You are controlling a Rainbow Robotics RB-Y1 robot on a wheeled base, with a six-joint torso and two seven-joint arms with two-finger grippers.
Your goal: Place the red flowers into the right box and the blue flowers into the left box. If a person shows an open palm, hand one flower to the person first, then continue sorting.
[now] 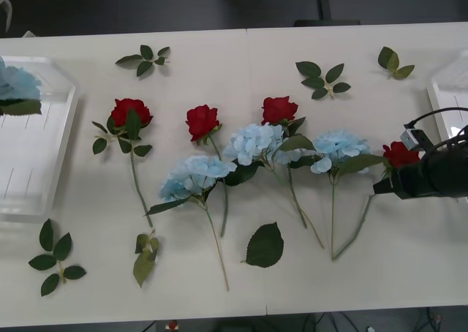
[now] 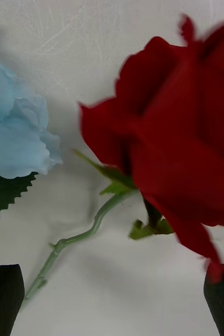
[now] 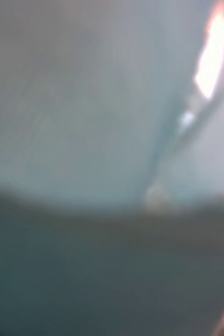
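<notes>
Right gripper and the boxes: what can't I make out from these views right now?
- Right gripper: its arm covers the fingertips in the front view, so contact with the red rose is unclear.
- Right box: cut off by the front view's edge.
- Left box: partly cut off; contents unclear.
- Left wrist view: blurred, nothing identifiable.

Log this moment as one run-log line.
right gripper: open, over rightmost red rose | one blue flower in left gripper, over left box | right box: no flowers seen

Your flower count
You have four red flowers and four blue flowers, one held in the left gripper.
</notes>
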